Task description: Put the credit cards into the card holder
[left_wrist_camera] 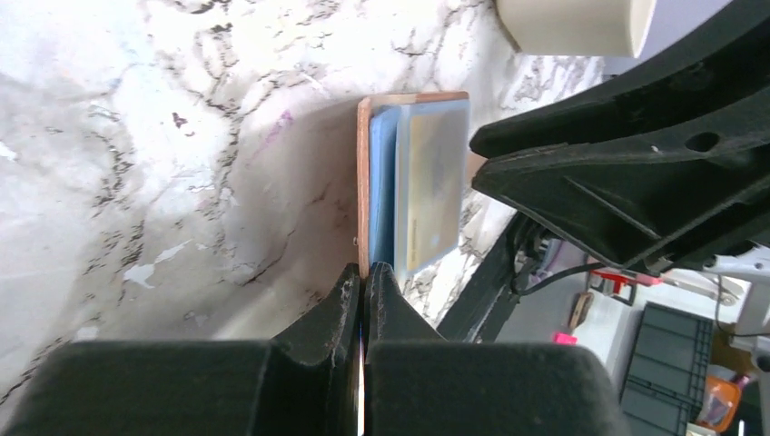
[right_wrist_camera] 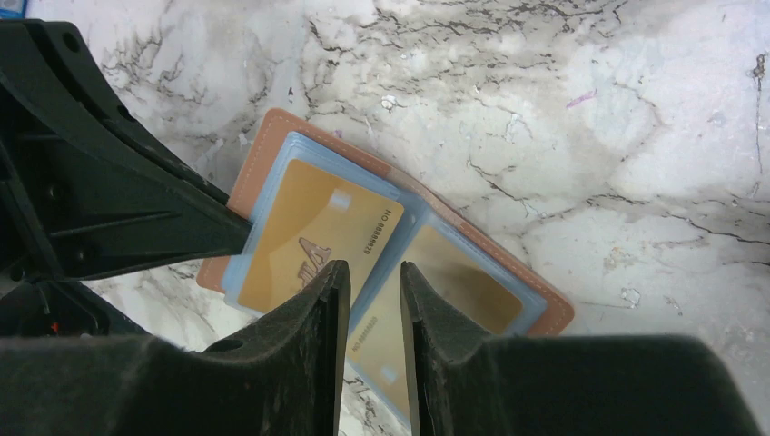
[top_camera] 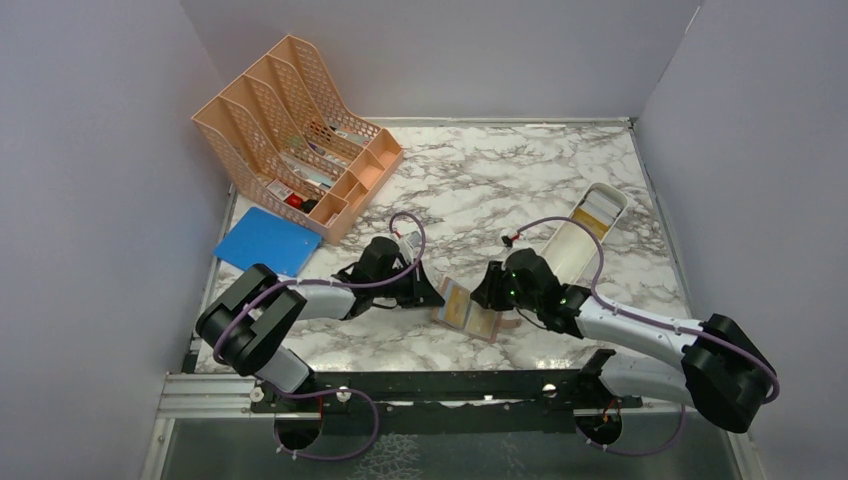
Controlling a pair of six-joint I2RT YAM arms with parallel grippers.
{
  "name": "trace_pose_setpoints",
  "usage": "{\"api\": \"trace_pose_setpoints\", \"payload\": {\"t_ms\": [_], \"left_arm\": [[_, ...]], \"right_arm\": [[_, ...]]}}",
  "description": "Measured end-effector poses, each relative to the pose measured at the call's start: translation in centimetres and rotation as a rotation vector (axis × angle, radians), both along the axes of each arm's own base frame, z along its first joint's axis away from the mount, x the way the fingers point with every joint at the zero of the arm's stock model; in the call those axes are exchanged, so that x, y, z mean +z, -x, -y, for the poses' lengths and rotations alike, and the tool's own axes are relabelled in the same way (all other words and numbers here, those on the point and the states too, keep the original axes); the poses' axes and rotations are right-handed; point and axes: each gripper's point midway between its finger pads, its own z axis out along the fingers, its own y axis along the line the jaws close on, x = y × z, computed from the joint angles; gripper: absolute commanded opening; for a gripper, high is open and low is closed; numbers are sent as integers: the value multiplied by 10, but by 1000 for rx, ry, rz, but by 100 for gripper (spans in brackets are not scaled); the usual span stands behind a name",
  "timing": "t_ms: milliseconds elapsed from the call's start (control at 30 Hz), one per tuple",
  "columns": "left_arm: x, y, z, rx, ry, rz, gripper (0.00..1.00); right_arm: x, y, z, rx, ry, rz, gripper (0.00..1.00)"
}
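Lying open on the white, black-veined marble table (top_camera: 480,180), the small pinkish-tan leather-like card holder (right_wrist_camera: 263,150) shows its light blue lining upward, midway between the two arms. A thin yellowish-gold plastic credit card (right_wrist_camera: 309,236) sits in the holder's left pocket, its printed face bare. A second gold card (right_wrist_camera: 463,286) sits in the right pocket, dulled by the blue sleeve over it. The left gripper (left_wrist_camera: 363,272) is at the holder's left edge, its black fingers pressed fully together with their tips on the tan border. Whether the leather is nipped between them cannot be told. The right gripper (right_wrist_camera: 374,272) hangs over the holder's middle, its jaws a narrow slit apart and gripping nothing. Well beyond the holder, on the right arm's side, lies a white oblong plastic tray (top_camera: 575,250).
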Motion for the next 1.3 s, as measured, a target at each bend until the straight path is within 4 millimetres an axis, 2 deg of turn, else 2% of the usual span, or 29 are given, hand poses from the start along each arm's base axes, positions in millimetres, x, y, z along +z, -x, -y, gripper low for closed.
{"api": "trace_pose_setpoints", "payload": {"t_ms": [133, 367, 500, 600, 767, 933, 1067, 1300], "left_arm": [[-1, -7, -6, 15, -83, 13, 0], [20, -22, -15, 49, -161, 109, 0], [16, -21, -20, 53, -192, 108, 0], [15, -19, -21, 48, -197, 102, 0], [20, -16, -14, 25, -167, 110, 0], [31, -10, 0, -7, -92, 113, 0], [29, -6, 9, -26, -64, 99, 0], [25, -5, 10, -16, -66, 88, 0]], "right_arm": [[-5, 5, 5, 1, 30, -30, 30], [-10, 17, 16, 0, 68, -72, 31], [-11, 17, 16, 3, 66, -73, 31], [-19, 19, 16, 6, 73, -87, 30], [-37, 22, 14, 12, 92, -131, 29], [-39, 18, 7, 15, 50, -118, 28], [-39, 17, 1, 20, 13, -106, 28], [-37, 17, 0, 15, 2, -105, 34]]}}
